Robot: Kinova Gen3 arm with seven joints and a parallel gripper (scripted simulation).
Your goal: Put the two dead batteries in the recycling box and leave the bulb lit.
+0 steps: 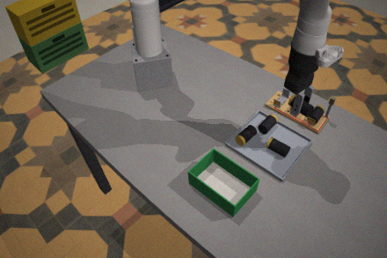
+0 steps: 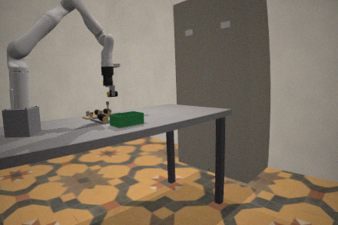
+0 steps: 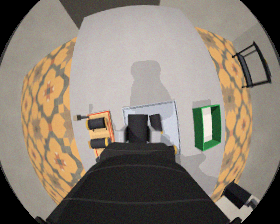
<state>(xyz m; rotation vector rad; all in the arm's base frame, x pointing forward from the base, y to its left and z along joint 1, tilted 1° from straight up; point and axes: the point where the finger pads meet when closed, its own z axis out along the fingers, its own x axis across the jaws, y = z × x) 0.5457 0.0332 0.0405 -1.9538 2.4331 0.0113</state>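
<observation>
My gripper (image 1: 301, 100) (image 2: 111, 93) is shut on a black battery with a yellow end (image 2: 113, 94) (image 3: 136, 127). It holds the battery in the air above the grey tray. Two batteries (image 1: 314, 113) (image 3: 98, 124) lie in the holder. Three more batteries (image 1: 245, 135) (image 1: 267, 123) (image 1: 279, 146) lie on the grey tray (image 1: 259, 151) (image 3: 165, 111). The green recycling box (image 1: 244, 202) (image 2: 127, 119) (image 3: 197, 127) stands upright on the table in front of the tray; it looks empty. The small bulb post (image 1: 331, 102) looks dark.
The arm's base (image 1: 149, 62) stands at the back of the grey table (image 1: 132, 117). Yellow and green crates (image 1: 47, 26) sit on the floor to the left. A tall dark cabinet (image 2: 220, 79) stands beyond the table's end.
</observation>
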